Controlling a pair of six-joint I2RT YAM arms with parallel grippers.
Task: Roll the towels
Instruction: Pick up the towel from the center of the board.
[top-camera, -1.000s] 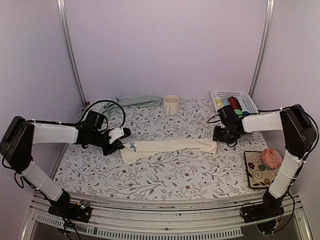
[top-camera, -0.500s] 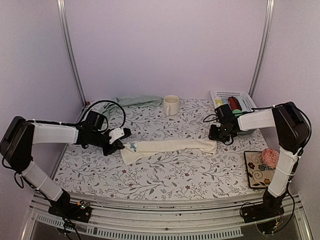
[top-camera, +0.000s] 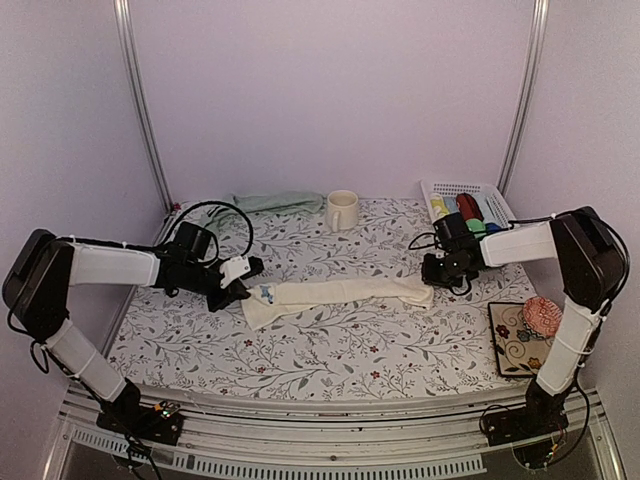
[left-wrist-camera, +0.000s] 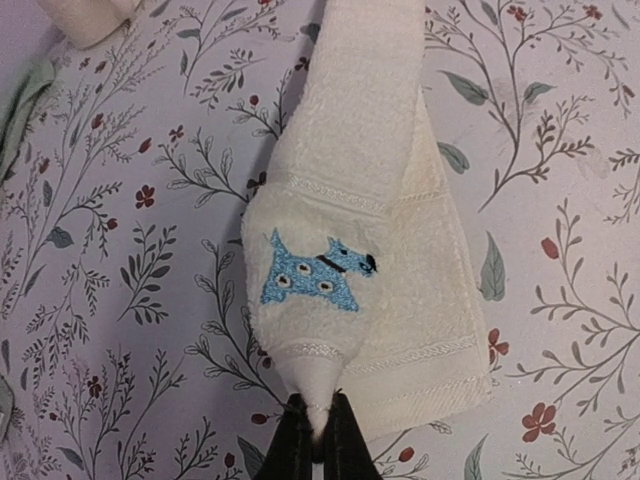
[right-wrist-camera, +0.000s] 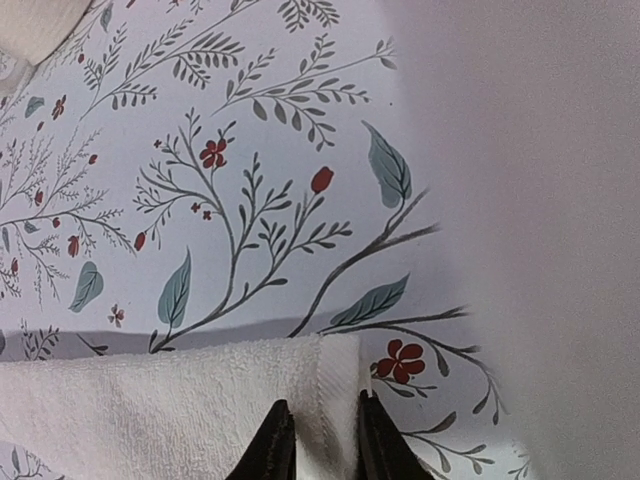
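Top external: right tool shifted onto cream towel.

The cream towel is plain off-white, with a woven band near its end and a small blue embroidered dog dotted in white, its collar and nose black. The green towel is pale sage. The tablecloth is white, printed with grey-green leafy sprigs and small red flowers. The mug is cream. The basket is white and holds yellow, red, green and blue things. The tile is cream with dark swirls and flowers, and the ball on it is pinkish red. The left arm and right arm are white and black. The walls are pale lilac.
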